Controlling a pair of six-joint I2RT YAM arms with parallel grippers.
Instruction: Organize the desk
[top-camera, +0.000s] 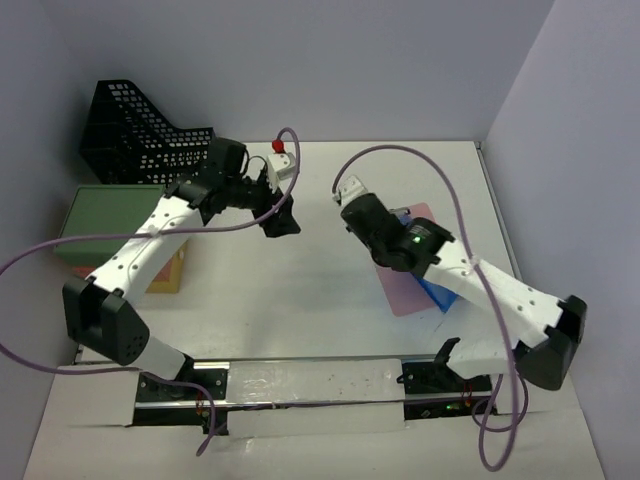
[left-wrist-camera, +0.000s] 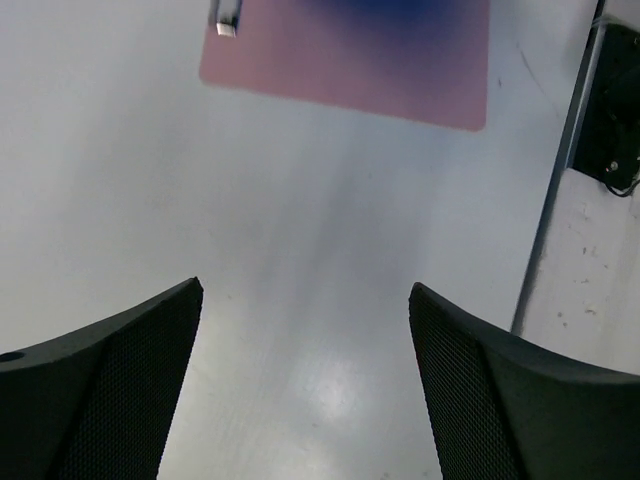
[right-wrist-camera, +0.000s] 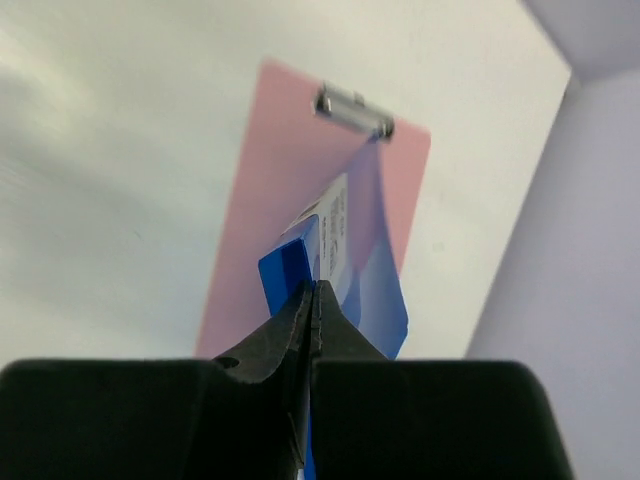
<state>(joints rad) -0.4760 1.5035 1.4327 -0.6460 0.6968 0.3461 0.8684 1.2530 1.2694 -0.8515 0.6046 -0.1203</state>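
White desk (top-camera: 300, 300), one pink clipboard (right-wrist-camera: 275, 190), one blue folder (right-wrist-camera: 288, 268)

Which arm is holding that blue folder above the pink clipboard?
The right. The right gripper is shut on the blue folder and holds it above the pink clipboard. The left gripper is open but over bare desk, apart from both.

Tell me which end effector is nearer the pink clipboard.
Right. The right end effector is shut right above the pink clipboard, its tips holding the blue folder there. The left end effector is open over bare desk, well short of the clipboard.
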